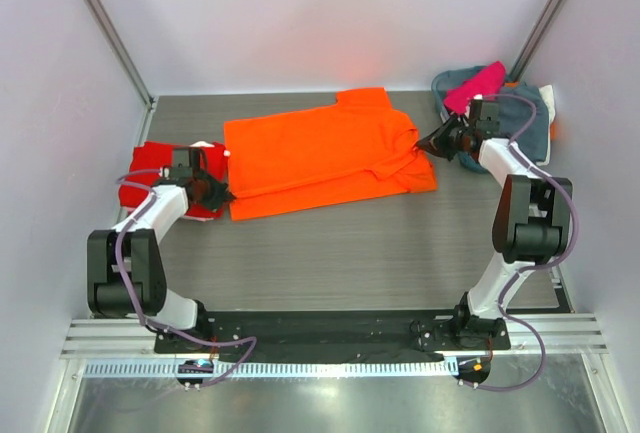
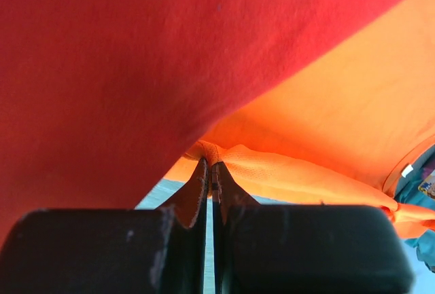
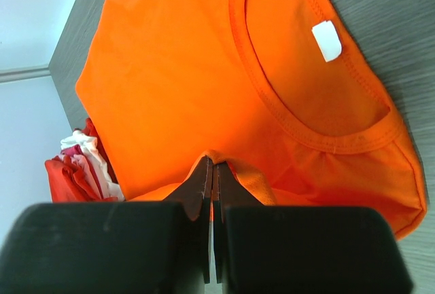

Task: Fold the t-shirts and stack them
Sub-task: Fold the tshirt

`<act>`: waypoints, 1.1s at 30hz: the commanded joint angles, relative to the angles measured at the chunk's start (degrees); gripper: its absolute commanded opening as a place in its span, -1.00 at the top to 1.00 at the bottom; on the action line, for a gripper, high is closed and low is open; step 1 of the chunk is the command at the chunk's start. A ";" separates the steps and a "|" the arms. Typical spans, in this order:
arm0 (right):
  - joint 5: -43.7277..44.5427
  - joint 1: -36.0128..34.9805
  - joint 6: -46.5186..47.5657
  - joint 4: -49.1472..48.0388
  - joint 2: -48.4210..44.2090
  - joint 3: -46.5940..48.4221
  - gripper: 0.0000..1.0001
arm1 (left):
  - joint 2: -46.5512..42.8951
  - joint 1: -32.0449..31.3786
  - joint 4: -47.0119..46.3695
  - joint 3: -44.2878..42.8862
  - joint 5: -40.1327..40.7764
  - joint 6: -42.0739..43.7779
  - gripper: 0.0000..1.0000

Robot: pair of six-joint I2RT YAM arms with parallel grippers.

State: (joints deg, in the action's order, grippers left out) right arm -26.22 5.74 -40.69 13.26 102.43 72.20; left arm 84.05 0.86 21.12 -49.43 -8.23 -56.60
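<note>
Left tool [image 1: 222, 191] and right tool [image 1: 425, 145] — each low, reaching inward — clamped on orange t-shirt [image 1: 320, 148] edges

Both arms out, both grippers clamped on cloth
Seen from above, the left arm [image 1: 128, 263] leans away from its base toward 10 o'clock, bends at the elbow, and sends its forearm out toward 1 o'clock. The left gripper [image 1: 222, 193] points to 3 o'clock, its jaws pressed together with a pinch of the orange t-shirt [image 1: 320, 153] between the tips. The right arm [image 1: 532, 218] rises from its base toward 1 o'clock, bends, and runs its forearm toward 11 o'clock. The right gripper [image 1: 428, 143] points to 9 o'clock, its jaws likewise closed tight on a fold of the same shirt
</note>
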 commanded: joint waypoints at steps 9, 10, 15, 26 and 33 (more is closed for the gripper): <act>-1.12 -0.99 -0.01 -1.83 4.53 6.90 0.98 | 3.57 0.01 -2.84 -3.92 1.90 1.05 1.00; -0.94 -0.99 -0.09 -1.83 4.97 7.07 0.97 | 3.49 -0.07 -2.93 -4.18 1.90 0.96 0.99; -0.59 -0.99 -0.45 -1.74 6.02 8.30 0.97 | 2.79 -0.16 -3.20 -5.24 2.08 0.70 0.99; -0.85 -1.08 -1.15 -1.57 9.10 11.37 0.92 | 5.51 -0.16 -3.11 -7.88 3.57 -2.01 0.99; 0.90 -1.96 -0.98 -1.74 8.41 11.56 -0.54 | 3.24 -0.16 1.45 -11.48 5.68 -1.24 -0.36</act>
State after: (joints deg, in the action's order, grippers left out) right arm -26.24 4.47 -42.17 13.26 112.92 82.28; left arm 89.52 0.82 21.28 -57.49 -4.56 -58.30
